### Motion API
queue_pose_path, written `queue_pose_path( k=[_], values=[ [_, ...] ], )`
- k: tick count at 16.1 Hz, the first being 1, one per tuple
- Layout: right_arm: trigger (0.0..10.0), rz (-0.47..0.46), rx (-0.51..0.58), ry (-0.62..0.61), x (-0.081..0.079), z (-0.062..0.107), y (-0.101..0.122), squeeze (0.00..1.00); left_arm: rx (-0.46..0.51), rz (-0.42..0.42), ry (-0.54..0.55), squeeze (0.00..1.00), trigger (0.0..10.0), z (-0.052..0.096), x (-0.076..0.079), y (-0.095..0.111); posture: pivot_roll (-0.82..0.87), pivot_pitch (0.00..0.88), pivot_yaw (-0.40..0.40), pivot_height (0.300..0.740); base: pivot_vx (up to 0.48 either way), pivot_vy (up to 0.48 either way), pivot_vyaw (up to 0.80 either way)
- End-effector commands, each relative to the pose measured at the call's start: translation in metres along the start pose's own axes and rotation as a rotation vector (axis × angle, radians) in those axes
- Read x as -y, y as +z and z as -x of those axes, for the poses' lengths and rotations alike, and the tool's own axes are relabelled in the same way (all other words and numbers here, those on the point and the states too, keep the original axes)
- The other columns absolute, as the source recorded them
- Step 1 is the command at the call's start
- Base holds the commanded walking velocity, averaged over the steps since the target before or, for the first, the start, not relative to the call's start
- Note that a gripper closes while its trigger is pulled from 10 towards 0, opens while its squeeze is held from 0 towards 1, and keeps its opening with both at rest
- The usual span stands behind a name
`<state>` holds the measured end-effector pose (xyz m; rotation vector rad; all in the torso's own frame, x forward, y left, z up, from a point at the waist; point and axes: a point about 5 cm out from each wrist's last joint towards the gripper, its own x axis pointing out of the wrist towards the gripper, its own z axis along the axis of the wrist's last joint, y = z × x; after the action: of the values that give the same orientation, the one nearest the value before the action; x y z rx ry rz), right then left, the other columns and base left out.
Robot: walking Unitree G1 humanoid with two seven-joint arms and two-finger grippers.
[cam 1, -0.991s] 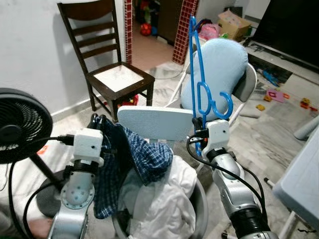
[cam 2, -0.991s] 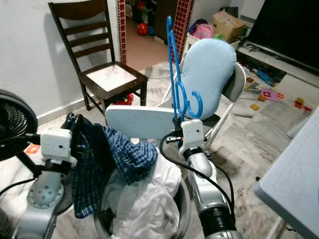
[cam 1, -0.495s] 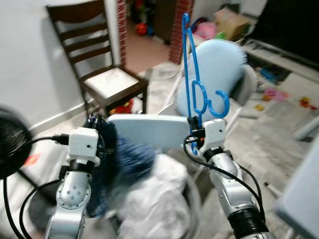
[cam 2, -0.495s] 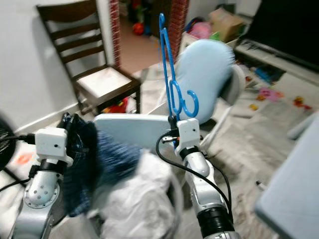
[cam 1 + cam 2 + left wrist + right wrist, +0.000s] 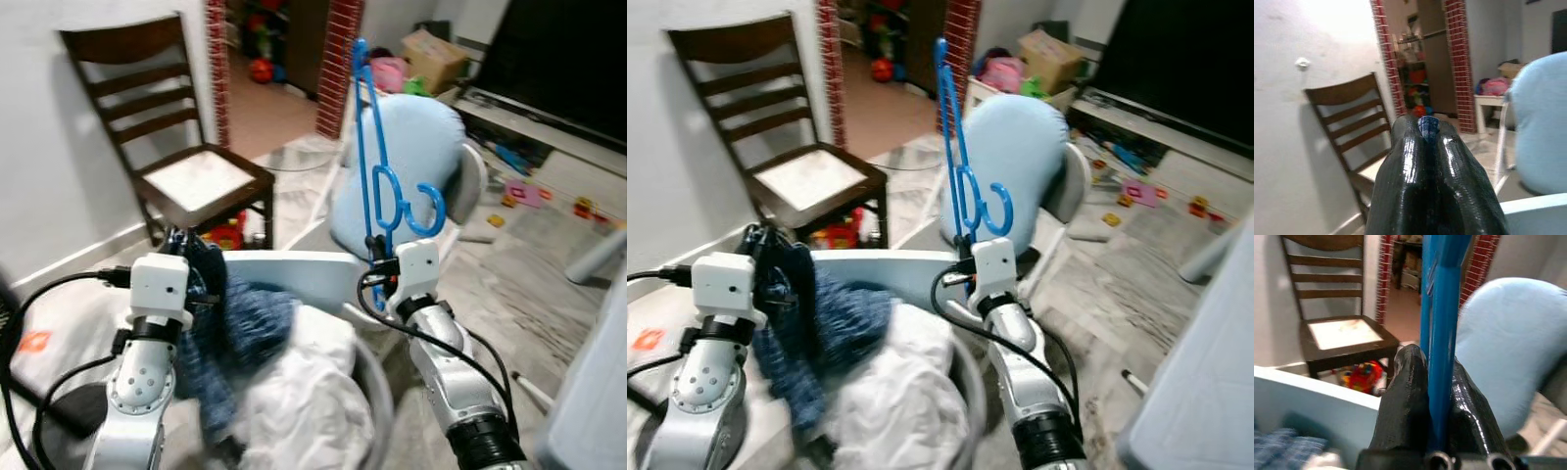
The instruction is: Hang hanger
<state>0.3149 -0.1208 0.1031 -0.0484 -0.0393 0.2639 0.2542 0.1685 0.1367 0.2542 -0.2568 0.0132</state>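
**Right gripper clamps blue hanger upright beside laundry basket**

Right gripper has its two black fingers pressed onto the lower end of a blue hanger, pinching it. Hanger stands nearly vertical above the gripper, hook curl pointing away from the robot's left, top end up by the brick doorway pillar. Right wrist view: blue plastic bar runs straight up between the two fingers, touching both.

Left gripper raised on the robot's left of the basket, fingers squeezed together on a dark blue plaid shirt. Left wrist view shows a bit of plaid cloth poking out between the closed fingertips. Shirt hangs down from the gripper and drapes onto the basket pile.

Laundry basket, grey rim, sits right in front of the robot between the two arms, partly blurred. White cloth heaped in it, beside the plaid shirt.

Beyond the basket: white folding chair seat just behind it, with a big light blue cushion standing on the next chair behind the hanger. Dark wooden chair past the basket on the robot's left, against the white wall, some red toy under it. Past the basket on the robot's right: dark TV screen, scattered toys on marble floor, cardboard box further back. Black cables loop by the left arm.
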Motion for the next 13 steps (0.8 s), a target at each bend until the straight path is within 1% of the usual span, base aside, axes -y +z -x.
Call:
queue_pose_path(
  k=[1,8,10,11,13],
  values=[
    [10.0,0.006,0.005,-0.020,0.008,0.001,0.002,0.00,-0.006,0.011,-0.012,0.00,10.0,0.003,0.006,0.000,0.07,0.029,-0.076,0.740,0.000,0.000,0.00],
    [10.0,0.014,0.003,-0.007,0.007,0.000,0.003,0.00,-0.025,0.025,-0.026,0.00,10.0,0.004,0.011,-0.003,0.07,0.024,-0.078,0.740,0.000,0.000,0.00],
    [10.0,0.016,0.003,-0.005,0.007,0.000,0.003,0.00,-0.042,0.034,-0.019,0.00,10.0,0.005,0.011,-0.005,0.07,0.025,-0.079,0.740,0.000,0.000,0.00],
    [10.0,0.019,0.001,-0.002,0.007,0.001,0.002,0.00,-0.065,0.026,-0.009,0.00,10.0,0.007,0.011,-0.009,0.07,0.025,-0.079,0.740,0.000,0.000,0.00],
    [10.0,0.023,-0.002,-0.003,0.009,0.003,0.001,0.00,-0.075,0.019,-0.012,0.00,10.0,0.008,0.012,-0.011,0.07,0.025,-0.077,0.740,0.000,0.000,0.00]
  ],
)
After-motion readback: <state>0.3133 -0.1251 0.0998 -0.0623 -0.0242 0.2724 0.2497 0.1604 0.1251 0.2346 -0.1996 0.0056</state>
